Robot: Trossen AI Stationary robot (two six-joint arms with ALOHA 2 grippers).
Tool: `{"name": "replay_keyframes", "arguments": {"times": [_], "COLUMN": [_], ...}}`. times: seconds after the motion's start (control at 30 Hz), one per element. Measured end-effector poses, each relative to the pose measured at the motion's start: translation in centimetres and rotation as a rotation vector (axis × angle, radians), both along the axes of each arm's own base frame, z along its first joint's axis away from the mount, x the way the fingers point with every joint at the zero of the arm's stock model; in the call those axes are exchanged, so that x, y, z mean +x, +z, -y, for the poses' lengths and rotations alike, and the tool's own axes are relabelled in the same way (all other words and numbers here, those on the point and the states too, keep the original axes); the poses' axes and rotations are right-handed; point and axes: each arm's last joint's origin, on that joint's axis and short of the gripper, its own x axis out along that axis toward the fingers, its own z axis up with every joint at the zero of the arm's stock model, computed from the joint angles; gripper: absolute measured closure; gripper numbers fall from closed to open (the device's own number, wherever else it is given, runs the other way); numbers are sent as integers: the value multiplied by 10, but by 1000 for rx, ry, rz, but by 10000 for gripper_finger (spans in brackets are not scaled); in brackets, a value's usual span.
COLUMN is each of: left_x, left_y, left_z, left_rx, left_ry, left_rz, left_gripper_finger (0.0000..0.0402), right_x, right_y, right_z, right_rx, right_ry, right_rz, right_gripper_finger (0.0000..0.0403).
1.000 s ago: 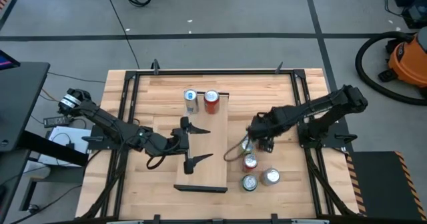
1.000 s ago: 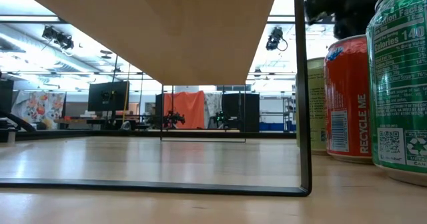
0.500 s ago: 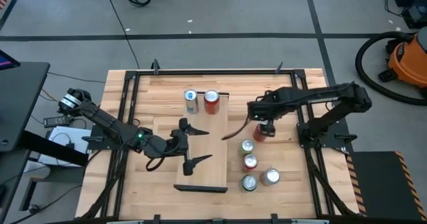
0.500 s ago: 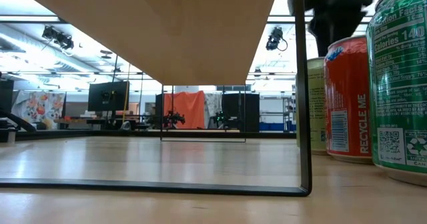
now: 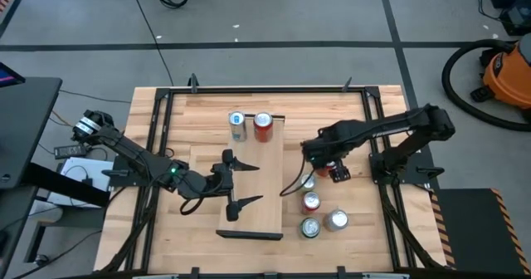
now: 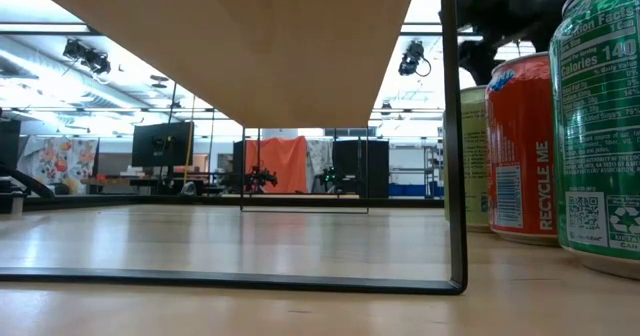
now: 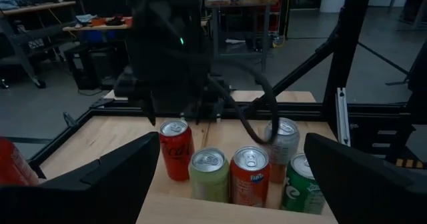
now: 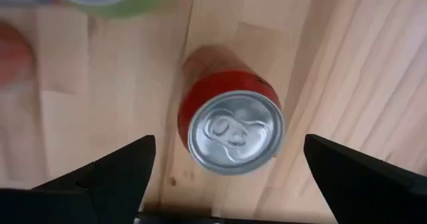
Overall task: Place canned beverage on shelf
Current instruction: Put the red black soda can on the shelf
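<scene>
Left pincer point(image 5: 235, 182) and right pincer point(image 5: 323, 164) both hang spread wide, arms extended inward.

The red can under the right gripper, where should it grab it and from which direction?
Probably from straight above: the red can stands upright, lid facing the open right gripper. Close the fingers on opposite sides of its round upper wall, clear of the green-yellow can beside it.

Dark jointed arms, black cables, pointed fingers point(image 5: 241, 201)

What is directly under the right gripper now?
A red can stands upright on the tabletop below the right gripper, between its open jaws, untouched. The can's base is hidden by its own body.
</scene>
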Motion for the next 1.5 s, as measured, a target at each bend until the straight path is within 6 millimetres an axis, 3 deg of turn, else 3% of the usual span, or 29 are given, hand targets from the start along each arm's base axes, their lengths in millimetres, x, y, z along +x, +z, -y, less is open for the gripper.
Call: {"name": "replay_keyframes", "arguments": {"times": [0.37,0.7,0.87,1.1,1.33,1.5], "left_x": [-11,-36,-46,-50,-28,-6], "left_y": [1,5,7,9,4,-5], "left_z": [18,46,53,52,31,10], "left_rx": [5,14,53,106,97,74], "left_ry": [-71,-161,-91,17,35,52], "left_rz": [-2,1,11,20,-10,-40], "left_gripper_finger": [18,18,18,18,18,18], "right_x": [8,12,11,15,17,19], "right_y": [-41,-34,-9,54,114,135], "right_z": [4,9,9,2,-14,-30], "right_rx": [-34,9,2,35,106,145], "right_ry": [131,150,46,-133,-170,-180], "right_rz": [-145,-72,-99,9,245,385], "right_gripper_finger": [18,85,79,78,78,78]}}
